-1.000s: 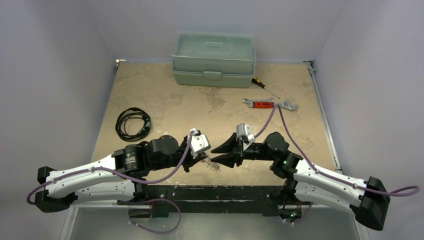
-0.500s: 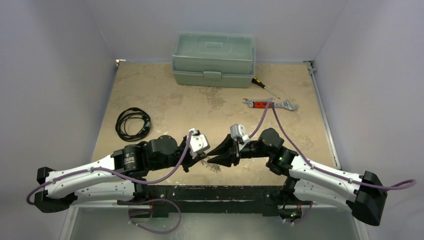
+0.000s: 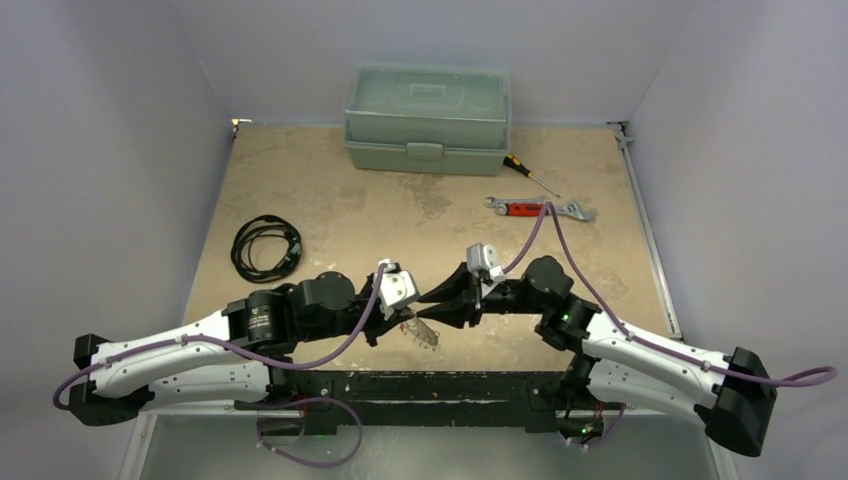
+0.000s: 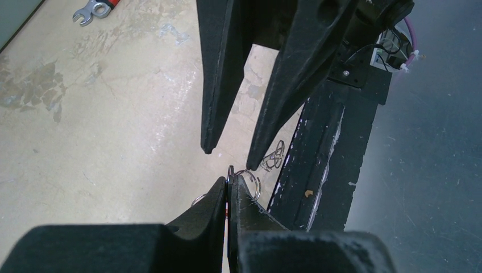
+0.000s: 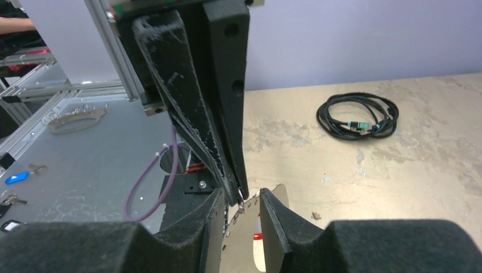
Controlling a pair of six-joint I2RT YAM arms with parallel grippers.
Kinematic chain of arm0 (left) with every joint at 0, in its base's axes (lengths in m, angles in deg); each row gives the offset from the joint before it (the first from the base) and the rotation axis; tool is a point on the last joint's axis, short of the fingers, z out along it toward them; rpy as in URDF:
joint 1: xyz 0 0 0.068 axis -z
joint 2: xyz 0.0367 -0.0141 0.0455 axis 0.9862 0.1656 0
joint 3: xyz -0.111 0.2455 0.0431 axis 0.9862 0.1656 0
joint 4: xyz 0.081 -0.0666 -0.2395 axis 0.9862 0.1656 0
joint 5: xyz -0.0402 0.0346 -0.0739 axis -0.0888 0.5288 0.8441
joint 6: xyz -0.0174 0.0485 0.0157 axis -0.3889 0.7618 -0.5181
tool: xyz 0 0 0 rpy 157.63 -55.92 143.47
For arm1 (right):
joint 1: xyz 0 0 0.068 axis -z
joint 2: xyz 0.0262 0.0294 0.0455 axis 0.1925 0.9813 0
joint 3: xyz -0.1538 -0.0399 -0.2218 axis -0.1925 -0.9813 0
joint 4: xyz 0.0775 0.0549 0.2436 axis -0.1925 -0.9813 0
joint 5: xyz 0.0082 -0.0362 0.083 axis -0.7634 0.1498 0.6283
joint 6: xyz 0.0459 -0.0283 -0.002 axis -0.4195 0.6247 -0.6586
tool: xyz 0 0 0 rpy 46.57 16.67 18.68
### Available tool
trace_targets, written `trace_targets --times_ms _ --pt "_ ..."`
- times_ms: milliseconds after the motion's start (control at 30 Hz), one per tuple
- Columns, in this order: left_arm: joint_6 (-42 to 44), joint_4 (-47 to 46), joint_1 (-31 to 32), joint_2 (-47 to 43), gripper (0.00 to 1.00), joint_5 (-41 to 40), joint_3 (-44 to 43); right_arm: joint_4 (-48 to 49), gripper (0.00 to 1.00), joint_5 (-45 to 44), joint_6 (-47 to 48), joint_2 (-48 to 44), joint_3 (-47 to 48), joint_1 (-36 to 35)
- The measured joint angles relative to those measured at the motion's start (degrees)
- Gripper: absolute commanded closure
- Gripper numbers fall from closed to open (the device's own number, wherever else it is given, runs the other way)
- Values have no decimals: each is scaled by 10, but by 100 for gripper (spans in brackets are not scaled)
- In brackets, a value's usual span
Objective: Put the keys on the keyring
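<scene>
left end effector point(image 4: 228, 185): jaws pressed together, pinching the thin wire of the keyring point(image 4: 253, 181) right at the fingertips. in the top view the rest of the ring point(image 3: 427, 333) hangs below the tips, close over the near edge of the tabletop point(image 3: 330, 190), with small wire loops along its edge.

right end effector point(image 3: 424, 308): a second ago it stood clear of my left one with a visible gap between us and its jaws wider. now it has come in leftward and narrowed. its fingers point(image 4: 211, 136) are partly spread and straddle the left tip and the ring wire. from the right wrist the ring dangles in the gap between those fingers. i cannot tell whether they touch it.

left arm: pose much as before.

blue-tagged key point(image 5: 17, 177): lies on the grey metal sheet below the tabletop's near edge, well apart from the ring.

toolbox point(image 3: 427, 105), screwdriver point(image 3: 530, 175), red-handled wrench point(image 3: 540, 208) and coiled black cable point(image 3: 265, 247): unmoved.
</scene>
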Motion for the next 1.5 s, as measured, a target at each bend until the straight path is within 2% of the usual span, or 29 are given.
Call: trace_targets --times_ms 600,700,767,933,1033,1233,1267,1400,1433,1467,1500 --pt "0 6 0 -6 100 6 3 -2 76 17 3 54 2 3" --pt "0 12 0 -6 100 9 3 -1 82 31 4 62 5 4" --pt "0 14 0 -6 100 10 3 -1 90 43 6 69 8 4" --pt "0 18 0 -6 100 16 3 0 92 70 8 76 11 5" --pt "0 17 0 -6 100 21 5 0 100 82 10 77 11 7" --pt "0 18 0 -6 100 29 7 0 100 105 12 80 12 8" --pt "0 18 1 -7 94 30 7 0 100 106 12 80 12 8" --pt "2 17 2 -9 55 27 7 0 100 108 11 78 12 8" --pt "2 17 2 -10 35 23 7 0 100 108 12 77 12 7" --pt "2 16 2 -12 21 19 7 -2 100 108 12 76 12 7" --pt "4 13 2 -14 14 16 7 -4 100 106 14 76 12 7"
